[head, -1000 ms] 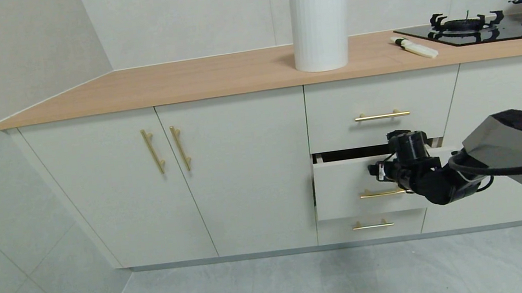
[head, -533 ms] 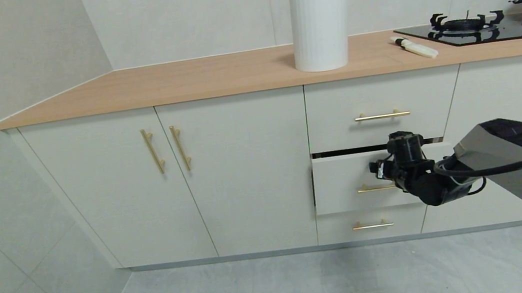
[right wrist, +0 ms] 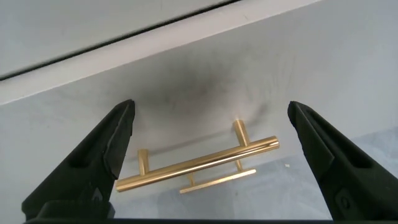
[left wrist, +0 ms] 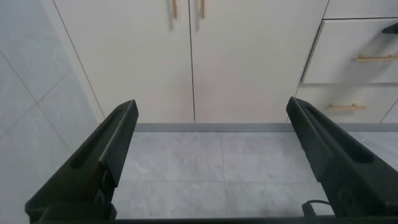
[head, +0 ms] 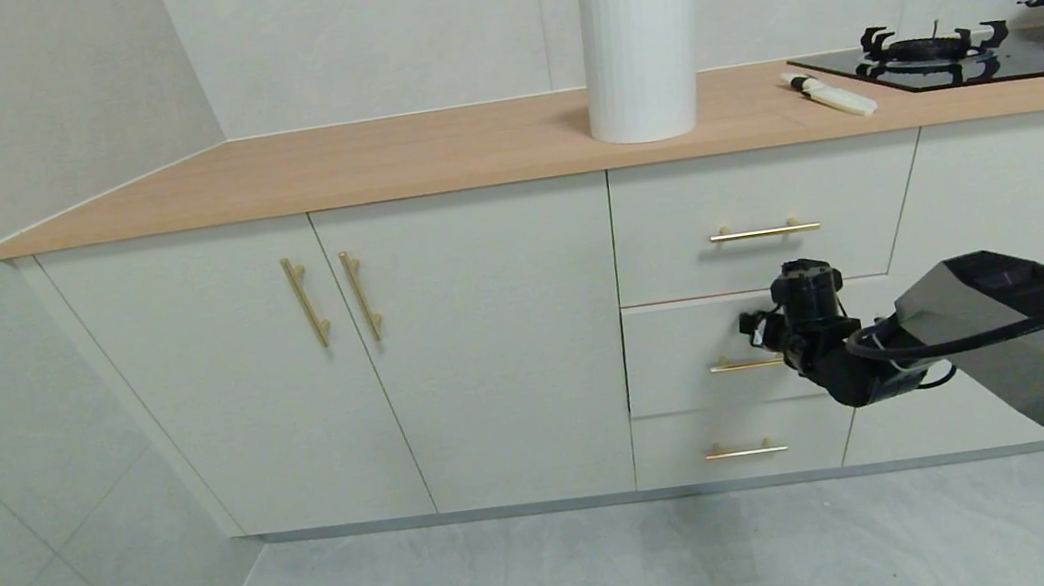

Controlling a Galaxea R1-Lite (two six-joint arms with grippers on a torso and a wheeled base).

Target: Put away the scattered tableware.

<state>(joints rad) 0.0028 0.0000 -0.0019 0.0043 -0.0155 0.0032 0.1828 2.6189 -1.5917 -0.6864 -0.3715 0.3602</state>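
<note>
Item 1, right tool (right wrist: 210, 118): jaws spread wide, empty; brass handle (right wrist: 199, 163) just ahead, on middle drawer (head: 681, 353), whose front still stands slightly out from its neighbours

Item 2, left tool (left wrist: 211, 106): spread, empty, over floor (left wrist: 211, 168), facing cabinet doors (left wrist: 186, 56)

Item 3, pale utensil (head: 827, 94): well above and beyond right tool, lying on surface (head: 384, 160) beside hob (head: 955, 59)

Step, as judged: drawer closing, all but done. Next calls for backing right tool off handle, then rising to utensil

Cream drawer (head: 680, 343); gold handle (head: 741, 365); tan wood-grain countertop (head: 364, 162); white ribbed cylinder (head: 641, 50).
</note>
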